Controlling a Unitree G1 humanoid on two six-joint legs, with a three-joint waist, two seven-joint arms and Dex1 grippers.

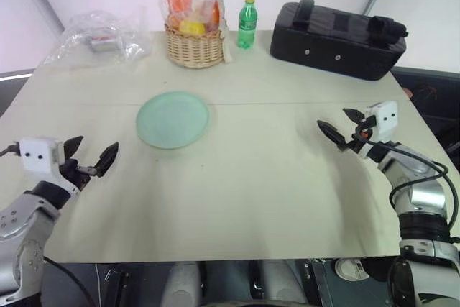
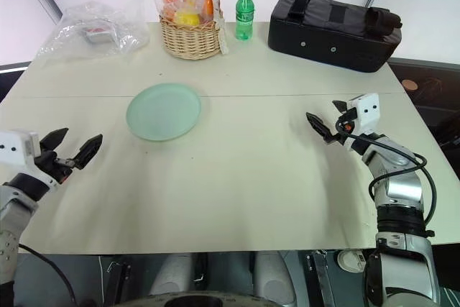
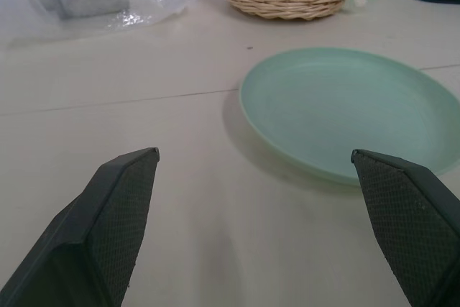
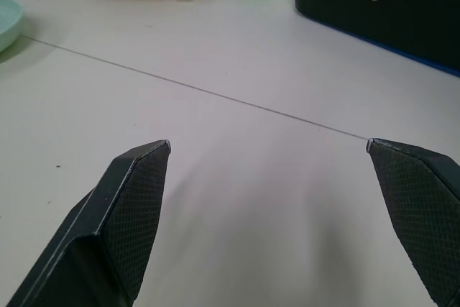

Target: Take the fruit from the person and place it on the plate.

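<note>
The pale mint-green plate lies flat and bare on the beige table, left of centre. My left gripper hovers open over the table's near left part, pointing toward the plate, a short way short of its rim. Its black fingers hold nothing. My right gripper stands open above the table's right side, well apart from the plate, with nothing between its fingers. The person is out of view.
At the back of the table stand a wicker basket of plastic-wrapped fruits, a green bottle and a long black case. A crumpled clear plastic bag lies at the back left.
</note>
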